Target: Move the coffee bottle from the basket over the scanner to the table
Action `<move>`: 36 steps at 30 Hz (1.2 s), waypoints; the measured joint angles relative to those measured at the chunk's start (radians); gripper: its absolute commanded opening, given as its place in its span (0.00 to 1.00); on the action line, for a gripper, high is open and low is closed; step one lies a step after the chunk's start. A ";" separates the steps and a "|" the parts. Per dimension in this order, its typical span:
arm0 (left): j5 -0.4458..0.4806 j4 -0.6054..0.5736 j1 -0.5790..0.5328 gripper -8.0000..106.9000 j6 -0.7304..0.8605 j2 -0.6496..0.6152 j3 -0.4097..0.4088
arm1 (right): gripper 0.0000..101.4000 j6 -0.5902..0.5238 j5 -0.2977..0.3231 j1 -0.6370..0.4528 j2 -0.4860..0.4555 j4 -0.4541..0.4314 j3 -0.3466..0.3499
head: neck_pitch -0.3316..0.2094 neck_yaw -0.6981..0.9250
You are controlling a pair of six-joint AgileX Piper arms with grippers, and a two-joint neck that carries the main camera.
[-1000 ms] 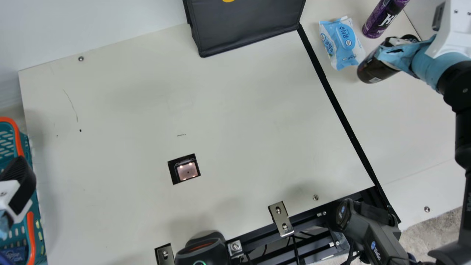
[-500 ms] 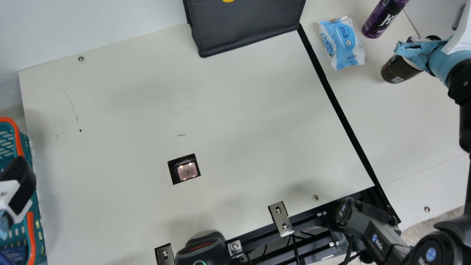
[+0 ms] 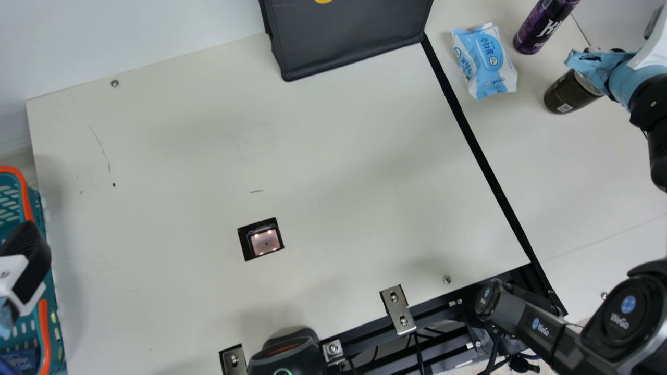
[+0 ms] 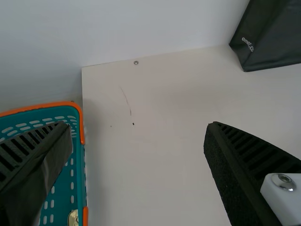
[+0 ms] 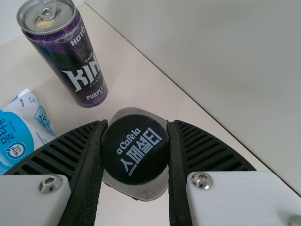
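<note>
The right tool (image 5: 136, 125), clamped on the cap (image 5: 135, 162) of the bottle (image 3: 570, 94) near the far edge of the bench (image 3: 599, 172), should seat the bottle flat before parting evenly and rising straight up.

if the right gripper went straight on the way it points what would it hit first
Probably the table, met by the base of the coffee bottle between its jaws; any gap is unclear.

Teal basket (image 4: 80, 176), orange rim (image 4: 40, 107); purple can (image 5: 66, 61); black bottle cap (image 5: 135, 149).
</note>
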 measured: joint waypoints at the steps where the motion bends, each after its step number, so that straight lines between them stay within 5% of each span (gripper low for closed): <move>1: 0.000 0.000 0.000 0.85 0.000 0.000 0.000 | 0.07 -0.004 -0.005 -0.001 0.006 0.009 -0.002 | 0.000 0.000; 27: 0.000 0.000 0.000 0.85 0.000 0.000 0.000 | 0.92 -0.077 -0.034 -0.011 0.026 0.080 -0.006 | 0.000 0.000; 36: 0.000 0.000 0.000 0.85 0.000 0.000 0.000 | 0.94 -0.054 0.020 0.036 -0.096 0.000 -0.011 | 0.000 0.000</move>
